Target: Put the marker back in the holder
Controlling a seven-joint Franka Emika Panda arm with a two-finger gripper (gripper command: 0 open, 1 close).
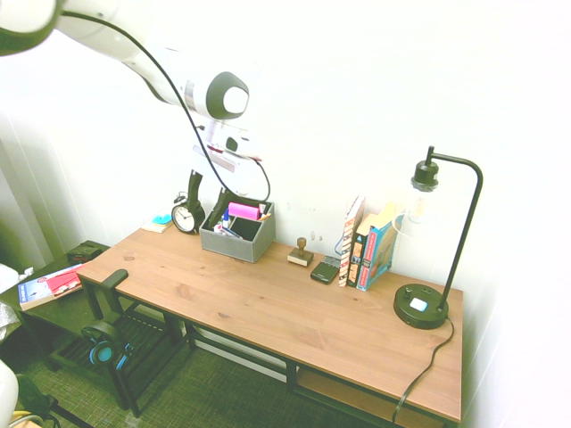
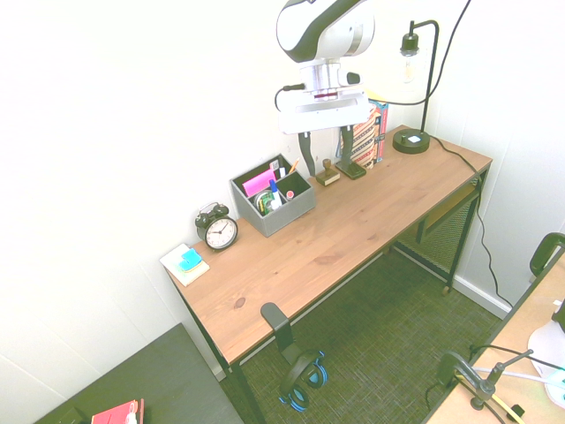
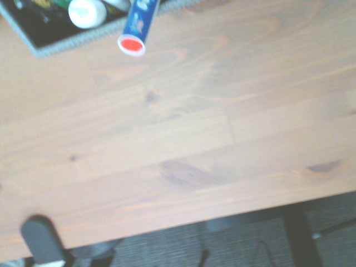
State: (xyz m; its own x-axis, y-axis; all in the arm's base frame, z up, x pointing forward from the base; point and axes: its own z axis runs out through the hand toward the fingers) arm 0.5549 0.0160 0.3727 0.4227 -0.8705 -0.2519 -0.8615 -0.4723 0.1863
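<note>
1. Standing at the far left of the desk (image 1: 268, 303) in the first exterior view, a notepad (image 1: 161, 221) with a blue sticky pad lay by the wall, and a black clock (image 1: 187, 217) stood just right of it.
2. Next came the grey holder (image 1: 239, 234), set near the wall, with a pink block (image 1: 243, 211) upright in its back compartment.
3. The marker (image 2: 274, 193) stood in a front compartment of the holder, leaning a little, its end poking above the rim (the wrist view showed a blue-and-white barrel with a round red end (image 3: 132, 44) jutting past the holder's edge).
4. The gripper (image 1: 207, 198) hung above the desk in front of the holder, pointing steeply down, its two dark fingers (image 2: 305, 152) spread apart with nothing between them; it touched neither holder nor marker.
5. Right of the holder, a small wooden stamp (image 1: 301, 253) sat on the desk, with a dark phone-like slab (image 1: 325, 270) just beside it.
6. A short row of books (image 1: 368, 245) stood upright further right, against the wall.
7. At the right end, a black lamp (image 1: 426, 303) rested on its round base, its neck arching over a clear bulb.
8. Below the desk's left front edge, headphones (image 1: 105, 349) hung from a black hook (blue-trimmed, as far as could be told).
</note>
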